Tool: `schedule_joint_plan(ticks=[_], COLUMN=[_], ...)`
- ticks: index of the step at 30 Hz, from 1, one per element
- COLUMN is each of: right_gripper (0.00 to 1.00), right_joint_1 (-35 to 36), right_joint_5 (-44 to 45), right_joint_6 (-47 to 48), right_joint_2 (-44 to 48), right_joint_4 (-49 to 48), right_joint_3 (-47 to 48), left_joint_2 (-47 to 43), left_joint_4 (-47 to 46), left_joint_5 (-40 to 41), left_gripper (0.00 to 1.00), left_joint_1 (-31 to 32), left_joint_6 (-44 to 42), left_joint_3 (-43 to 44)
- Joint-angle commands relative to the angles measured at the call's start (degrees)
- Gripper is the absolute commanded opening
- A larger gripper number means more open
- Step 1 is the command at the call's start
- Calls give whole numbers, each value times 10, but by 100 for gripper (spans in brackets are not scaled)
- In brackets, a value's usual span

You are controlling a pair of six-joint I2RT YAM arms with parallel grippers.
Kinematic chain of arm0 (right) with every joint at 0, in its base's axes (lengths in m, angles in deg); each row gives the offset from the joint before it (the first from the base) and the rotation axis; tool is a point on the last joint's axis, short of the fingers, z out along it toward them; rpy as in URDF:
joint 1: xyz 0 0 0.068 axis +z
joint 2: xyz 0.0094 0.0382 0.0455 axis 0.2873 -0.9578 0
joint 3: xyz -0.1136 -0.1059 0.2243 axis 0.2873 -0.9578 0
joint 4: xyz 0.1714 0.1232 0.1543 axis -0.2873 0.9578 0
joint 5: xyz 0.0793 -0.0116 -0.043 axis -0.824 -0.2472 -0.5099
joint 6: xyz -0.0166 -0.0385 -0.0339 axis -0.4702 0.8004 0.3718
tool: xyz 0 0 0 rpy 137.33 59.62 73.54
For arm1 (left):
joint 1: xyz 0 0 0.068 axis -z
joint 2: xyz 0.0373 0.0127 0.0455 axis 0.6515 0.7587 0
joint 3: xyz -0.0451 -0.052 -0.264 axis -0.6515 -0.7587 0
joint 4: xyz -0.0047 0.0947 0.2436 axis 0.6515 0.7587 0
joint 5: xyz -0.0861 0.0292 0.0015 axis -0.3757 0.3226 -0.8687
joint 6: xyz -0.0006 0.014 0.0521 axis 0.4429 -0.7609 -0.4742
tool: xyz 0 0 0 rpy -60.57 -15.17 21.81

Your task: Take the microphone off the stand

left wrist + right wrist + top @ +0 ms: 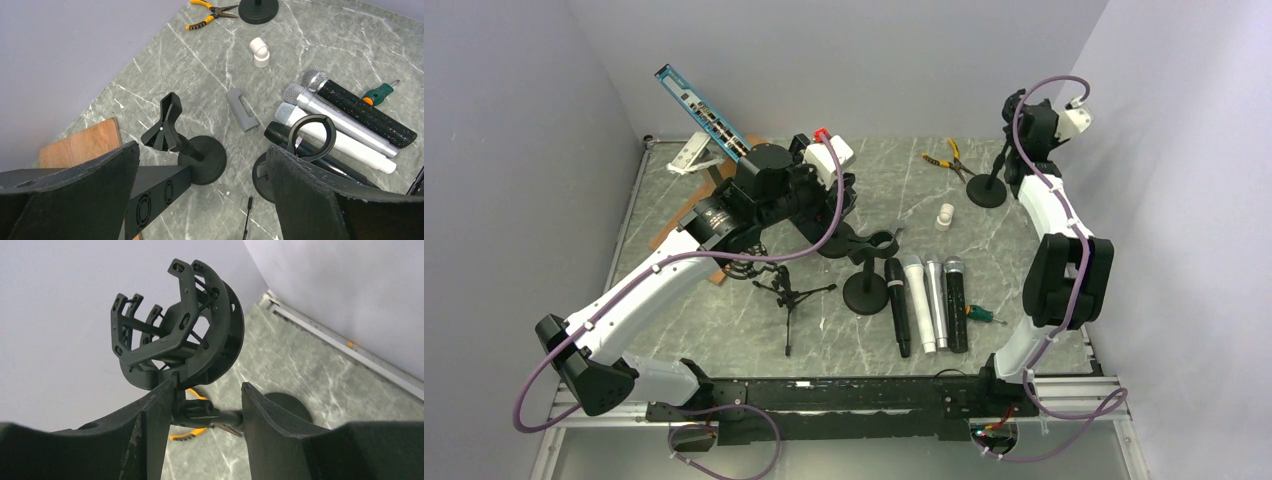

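Observation:
Several microphones (926, 300) lie side by side on the table, none of them in a stand; the left wrist view shows them (345, 120) at the right. A black stand (987, 192) rises at the back right, topped by an empty cage-like shock mount (175, 325). My right gripper (207, 412) is shut on the stand's swivel joint just under that mount, up high (1016, 125). My left gripper (202, 147) hangs wide open and empty over two small desk stands, one with a clip (167, 125) and one with a ring holder (310, 135).
Yellow pliers (949, 158), a white pipe elbow (944, 215) and a green screwdriver (979, 313) lie around the microphones. A grey clip (241, 110) lies between the stands. A small tripod (789, 295), a wooden board (82, 145) and a blue device (704, 110) are on the left.

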Motion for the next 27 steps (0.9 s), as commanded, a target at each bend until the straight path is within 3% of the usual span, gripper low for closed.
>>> schedule_joint_plan(ticks=[1, 16, 21, 27], right_gripper=[53, 57, 66, 85], right_joint_1=[6, 8, 18, 55], right_joint_5=[0, -1, -13, 45], right_joint_6=[30, 62, 94, 150], right_joint_2=[-48, -61, -26, 37], right_joint_4=[174, 198, 228, 266], right_joint_3=[-56, -5, 19, 37], left_joint_2=[-7, -4, -3, -9], left_joint_4=[-4, -2, -4, -11], left_joint_5=[-10, -11, -11, -6], left_gripper=[99, 99, 99, 99], left_joint_1=[2, 4, 5, 10], left_joint_6=[4, 5, 6, 5], left_joint_3=[13, 14, 13, 8])
